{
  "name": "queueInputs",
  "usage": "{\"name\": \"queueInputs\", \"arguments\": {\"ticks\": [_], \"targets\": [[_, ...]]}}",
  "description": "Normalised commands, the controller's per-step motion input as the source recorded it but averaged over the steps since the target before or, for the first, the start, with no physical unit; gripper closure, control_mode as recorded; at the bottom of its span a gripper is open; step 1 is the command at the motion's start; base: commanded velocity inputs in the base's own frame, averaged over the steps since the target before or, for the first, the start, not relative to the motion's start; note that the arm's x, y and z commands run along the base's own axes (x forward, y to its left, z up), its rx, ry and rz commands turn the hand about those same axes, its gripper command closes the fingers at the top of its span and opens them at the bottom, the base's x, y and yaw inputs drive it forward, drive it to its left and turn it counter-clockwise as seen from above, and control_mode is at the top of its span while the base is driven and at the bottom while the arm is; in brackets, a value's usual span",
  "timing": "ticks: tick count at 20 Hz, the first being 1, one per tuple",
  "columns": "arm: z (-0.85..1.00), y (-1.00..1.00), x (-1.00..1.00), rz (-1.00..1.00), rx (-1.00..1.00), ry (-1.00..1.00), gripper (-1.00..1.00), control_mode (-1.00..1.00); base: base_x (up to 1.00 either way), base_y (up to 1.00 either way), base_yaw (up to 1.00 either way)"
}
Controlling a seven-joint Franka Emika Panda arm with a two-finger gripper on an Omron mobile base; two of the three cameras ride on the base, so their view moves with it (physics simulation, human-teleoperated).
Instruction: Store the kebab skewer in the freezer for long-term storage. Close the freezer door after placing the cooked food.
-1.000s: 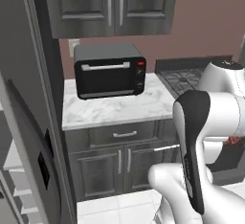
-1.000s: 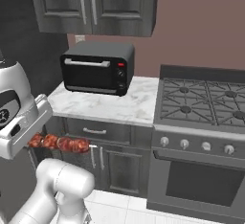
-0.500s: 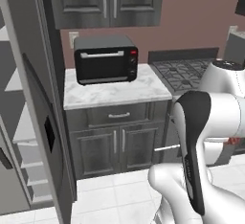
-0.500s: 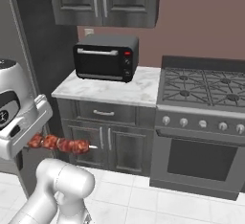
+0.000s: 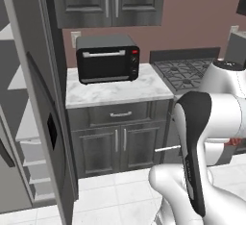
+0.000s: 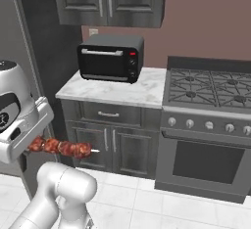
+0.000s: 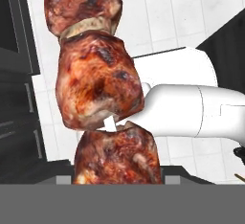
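Plainly, you have no readable writing anywhere: the toaster oven (image 6: 110, 58) shows only a red dot by its knobs, and the dark panel on the freezer door (image 5: 50, 137) is blank.

The gripper (image 6: 30, 146) is closed partway on the kebab skewer (image 6: 60, 148); its finger tips show on either side of the meat in the hand view. You see the skewer lying level at the robot's left side, its pale tip pointing right toward the lower cabinet (image 6: 105, 142). The freezer door stands open at near left, white shelves (image 5: 21, 132) behind it. The stove (image 6: 211, 93) sits right of the marble counter (image 6: 147, 93).
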Motion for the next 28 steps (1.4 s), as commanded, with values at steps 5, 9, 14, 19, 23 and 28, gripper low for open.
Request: {"name": "queueInputs", "arguments": {"ticks": [5, 9, 14, 19, 23, 28], "targets": [[0.00, 0.00, 0.00, 0.00, 0.00, 0.00, 1.00, 1.00, -0.48, 0.57, 0.00], [0.00, 0.00, 0.00, 0.00, 0.00, 0.00, 1.00, 1.00, -0.31, 0.81, 0.00], [0.00, 0.00, 0.00, 0.00, 0.00, 0.00, 1.00, 1.00, -0.18, 0.89, 0.05], [0.00, 0.00, 0.00, 0.00, 0.00, 0.00, 1.00, 1.00, -0.02, 0.95, 0.29], [0.00, 0.00, 0.00, 0.00, 0.00, 0.00, 1.00, 1.00, -0.05, 0.77, 0.39], [0.00, 0.00, 0.00, 0.00, 0.00, 0.00, 1.00, 1.00, -0.15, 0.82, 0.34]]}}
